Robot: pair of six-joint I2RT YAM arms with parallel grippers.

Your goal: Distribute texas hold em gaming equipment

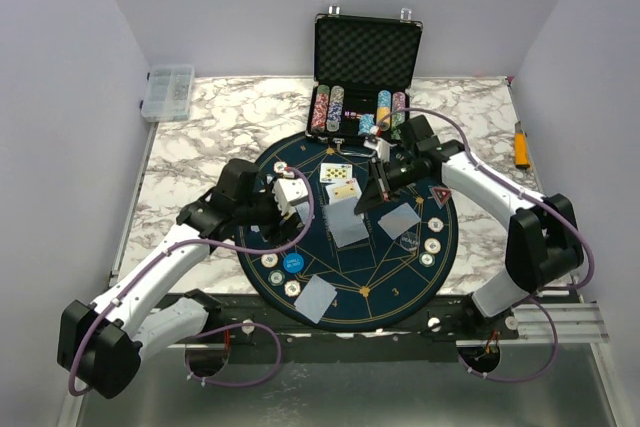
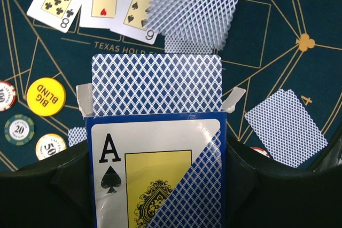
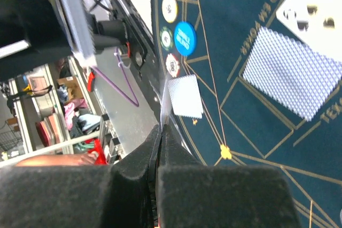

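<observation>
Pinches a card (image 2: 195, 4) edge-on in the clenched right claw (image 3: 160, 132) above the centre of the mat (image 1: 380, 277). Grasps the deck box (image 2: 160, 153) in the left claw (image 2: 157, 177) at 10 o'clock. Shows chips (image 1: 292, 263) at 7 and 4.

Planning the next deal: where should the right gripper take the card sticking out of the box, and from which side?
Probably the patterned strip of the card that clears the box mouth, pinched flat across back and face, coming from the open end opposite the left gripper. The box covers the rest, and raised flaps block both side edges.
</observation>
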